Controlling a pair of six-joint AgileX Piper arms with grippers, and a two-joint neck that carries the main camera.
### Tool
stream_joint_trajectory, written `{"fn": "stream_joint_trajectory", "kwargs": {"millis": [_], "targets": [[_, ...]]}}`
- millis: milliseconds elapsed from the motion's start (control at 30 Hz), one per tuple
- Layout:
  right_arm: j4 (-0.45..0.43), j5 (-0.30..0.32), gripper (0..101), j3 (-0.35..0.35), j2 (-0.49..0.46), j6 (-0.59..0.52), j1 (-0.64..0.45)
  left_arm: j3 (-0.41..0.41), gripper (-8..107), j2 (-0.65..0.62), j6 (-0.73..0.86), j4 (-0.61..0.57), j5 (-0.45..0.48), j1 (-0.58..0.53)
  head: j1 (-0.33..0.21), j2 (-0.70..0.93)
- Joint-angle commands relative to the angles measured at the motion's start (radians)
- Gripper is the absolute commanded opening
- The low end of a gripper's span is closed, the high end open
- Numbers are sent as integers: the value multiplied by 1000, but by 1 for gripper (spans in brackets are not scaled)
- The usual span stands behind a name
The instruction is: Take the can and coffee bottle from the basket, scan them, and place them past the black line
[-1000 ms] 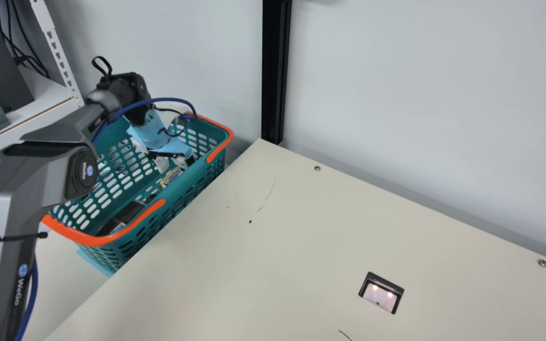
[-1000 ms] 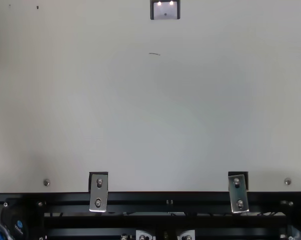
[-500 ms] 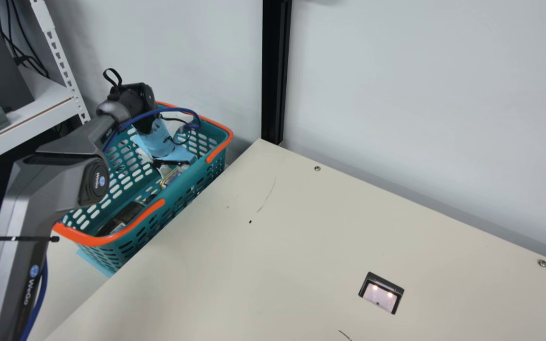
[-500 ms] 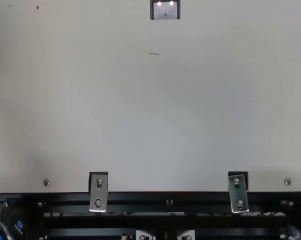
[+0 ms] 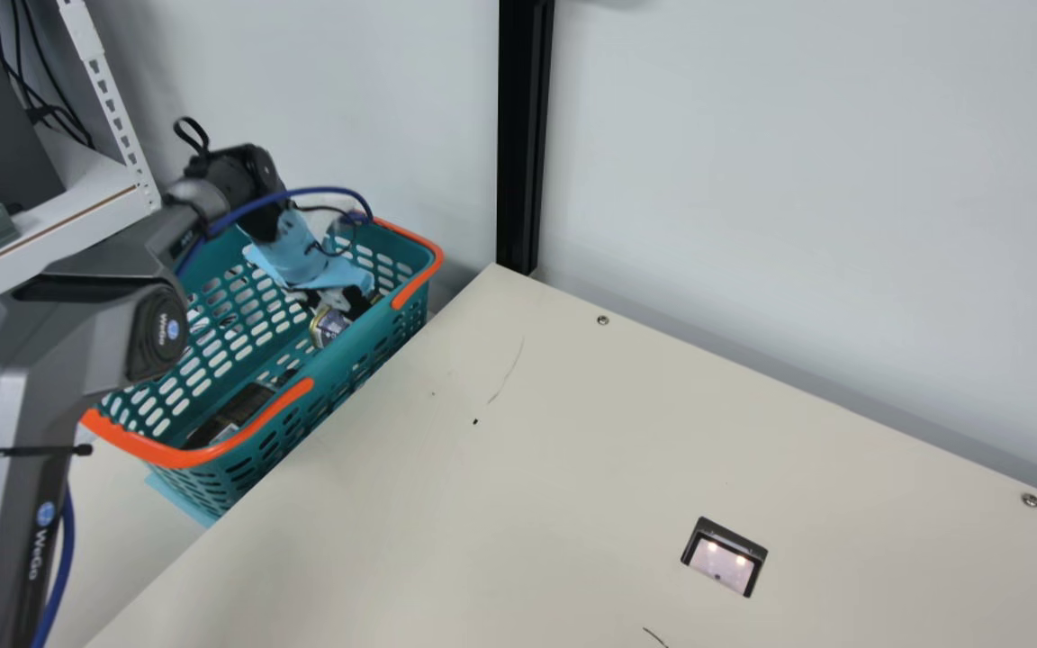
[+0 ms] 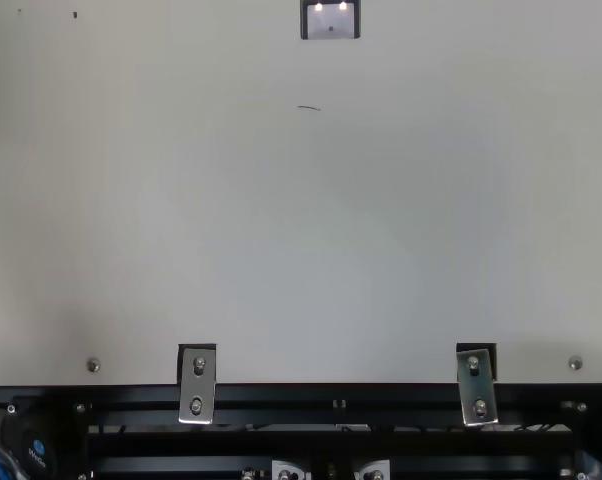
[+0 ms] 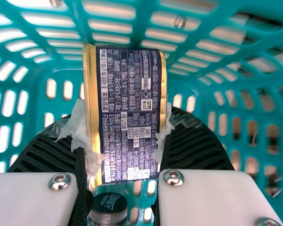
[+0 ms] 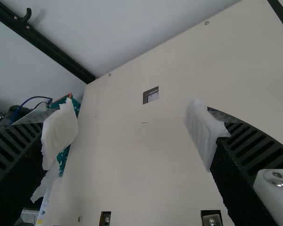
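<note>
At left, the left arm has swung slightly leftward; its left gripper (image 5: 331,301), inside the basket's (image 5: 365,346) far part, holds the can (image 5: 329,326) snugly, near a black-capped bottle (image 7: 107,207). At right, the right gripper (image 8: 132,129) stands wide, holding nothing.

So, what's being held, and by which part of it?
Left gripper: the can, pinched across its two gold-edged sides. Right gripper: open, nothing held.
</note>
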Motion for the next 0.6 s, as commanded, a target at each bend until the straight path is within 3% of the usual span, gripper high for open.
{"fn": "stream_joint_trajectory", "kwargs": {"millis": [0,267,567], "targets": [[0,0,101,0,0,0,0,39,10,-92,4,-33,-13,7,-32,14],[0,0,101,0,0,0,0,214,10,-383,-1,-178,-15,33,-32,14],[0,0,101,0,0,0,0,430,10,-695,-52,-427,108,55,-32,14]]}}
